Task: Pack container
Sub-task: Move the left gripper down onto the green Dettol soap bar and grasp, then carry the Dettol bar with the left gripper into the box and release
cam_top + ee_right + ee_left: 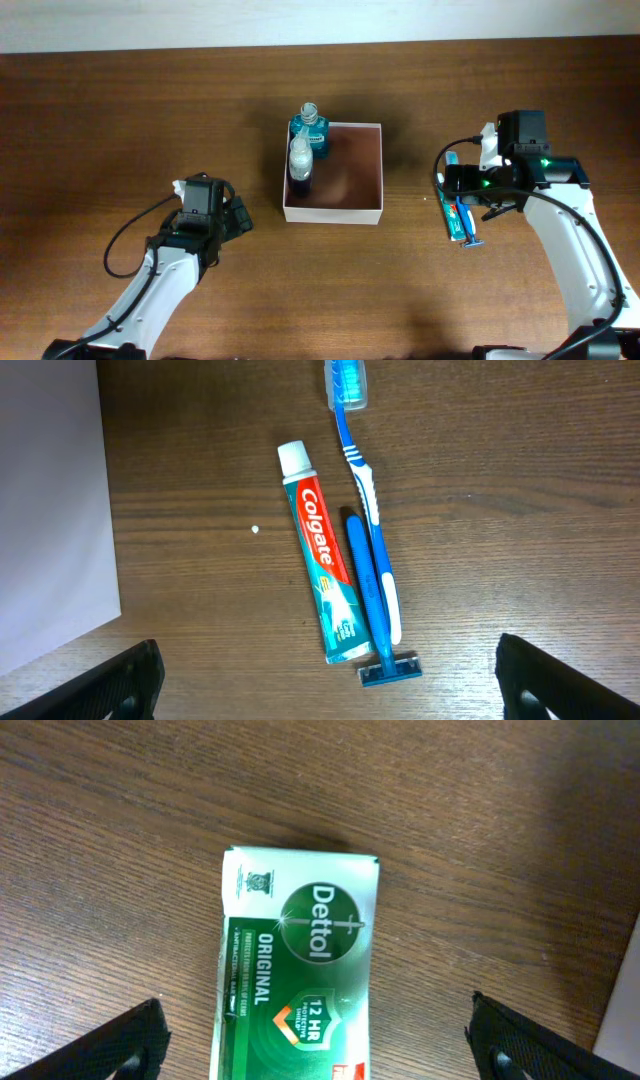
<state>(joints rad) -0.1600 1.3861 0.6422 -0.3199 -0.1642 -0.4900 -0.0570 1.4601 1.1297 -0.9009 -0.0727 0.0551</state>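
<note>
The container [356, 172], a square white-walled box with a reddish-brown inside, stands mid-table. A blue mouthwash bottle [311, 130] and a clear-capped dark bottle [300, 160] stand upright along its left side. My left gripper [238, 216] is open left of the box. In the left wrist view its jaws [320, 1055] straddle a green Dettol soap pack [296, 960] lying on the table. My right gripper [452, 192] is open right of the box. Its jaws [325, 685] hover over a Colgate toothpaste tube [320, 570], a blue toothbrush [366, 490] and a blue razor [370, 605].
The container's white wall shows at the right edge of the left wrist view [626, 1010] and at the left of the right wrist view [50, 500]. The toothpaste [457, 214] and razor head [472, 242] lie on the brown wooden table [120, 110].
</note>
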